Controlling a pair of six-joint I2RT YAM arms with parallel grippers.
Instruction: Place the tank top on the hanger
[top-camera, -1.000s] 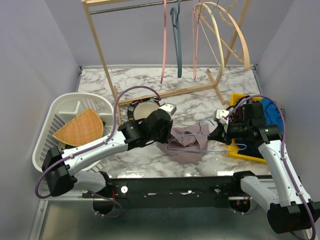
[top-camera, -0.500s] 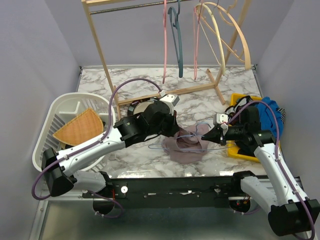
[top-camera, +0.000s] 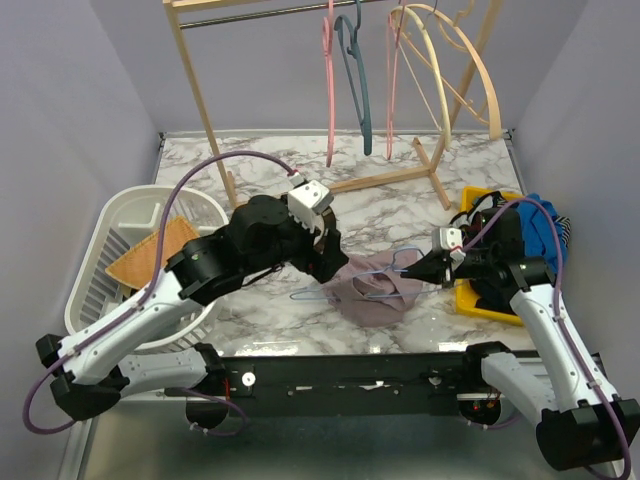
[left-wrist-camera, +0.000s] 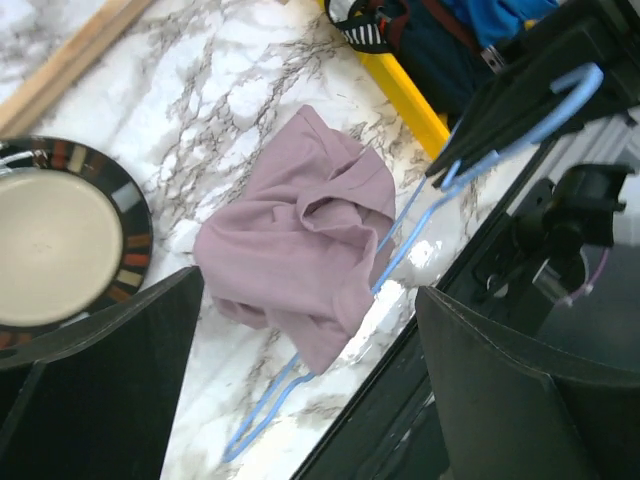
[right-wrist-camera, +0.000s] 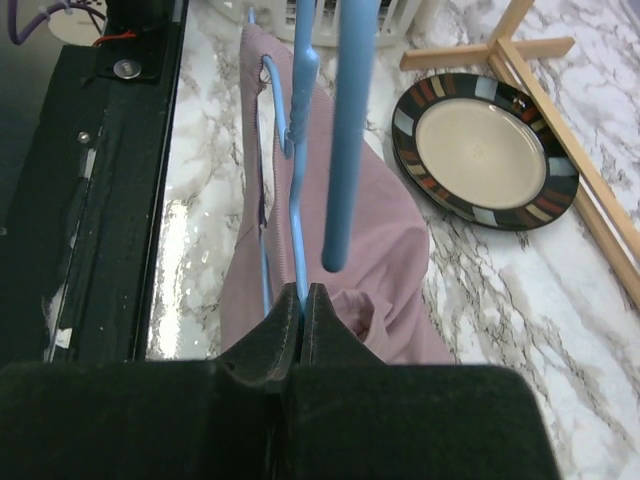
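Since the hanger is already pinched, I think the next move turns on where the tank top hangs.

The tank top (top-camera: 372, 298) hangs in a soft heap on the hanger, above the table (top-camera: 400, 200). It is just to the right of the plate (left-wrist-camera: 50, 250) and a bit nearer the robot. The right gripper (top-camera: 428, 268) is farther from the plate, past the heap. Its fingers are squeezed tight on the thin blue hanger (right-wrist-camera: 347, 130), close to the hook.

From there the hanger's long way runs back toward the plate side, well above the table. Its far end pokes out past the left edge of the cloth. Part of the wire is inside or under the cloth, and I cannot tell which.

The left gripper (top-camera: 328, 258) hangs above the spot between the plate and the heap. Its fingers are spread very wide and have nothing in them. The tank top is below those fingers and a little to their right, so the left gripper is the free one to grab it.

I count one tank top, one thin blue hanger, one plate and two grippers.
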